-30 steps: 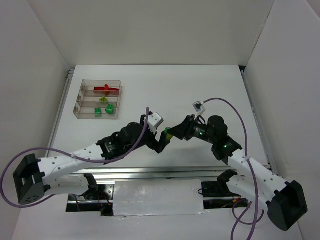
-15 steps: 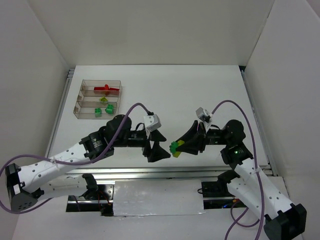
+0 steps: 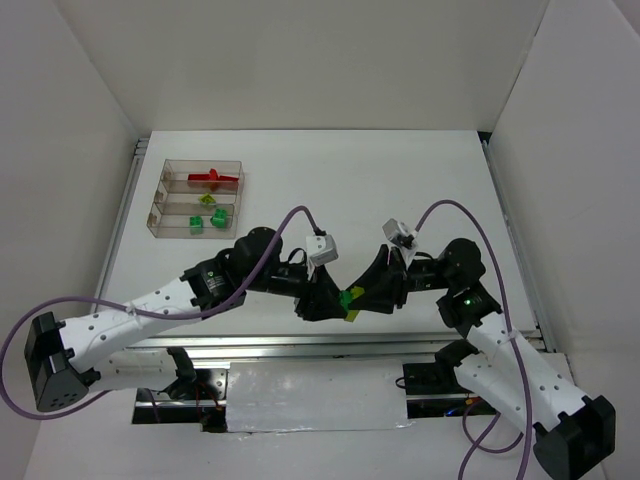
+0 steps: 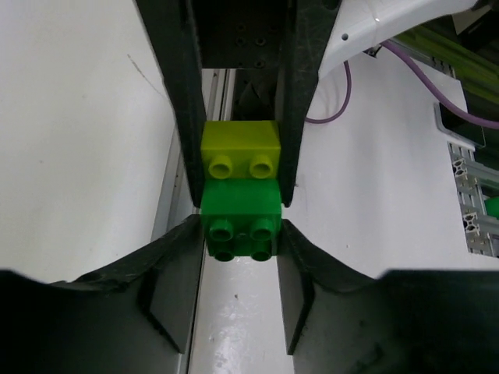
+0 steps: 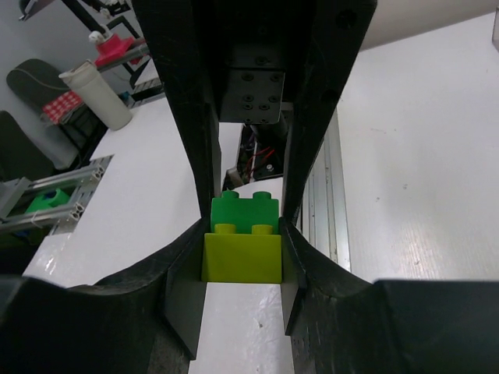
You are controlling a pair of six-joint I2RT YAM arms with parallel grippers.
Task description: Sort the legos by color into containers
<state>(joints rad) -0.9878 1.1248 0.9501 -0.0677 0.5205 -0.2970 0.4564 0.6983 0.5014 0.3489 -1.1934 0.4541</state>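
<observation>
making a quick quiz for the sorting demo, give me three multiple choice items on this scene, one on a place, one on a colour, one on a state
1. Which compartment of the clear tray holds the red bricks?
A. the near one
B. the middle one
C. the far one

2. What colours make up the joined brick pair?
A. yellow-green and dark green
B. red and blue
C. both red

3. What is the right tool doing?
A. standing open on nothing
B. shut on the yellow-green brick
C. shut on a blue brick

Answers:
1 C, the top view shows red only in the far compartment.
2 A, both wrist views show a yellow-green brick joined to a dark green brick.
3 B, the right wrist view shows its fingers pressed against that brick's sides, while the left tool grips the dark green one.
</observation>
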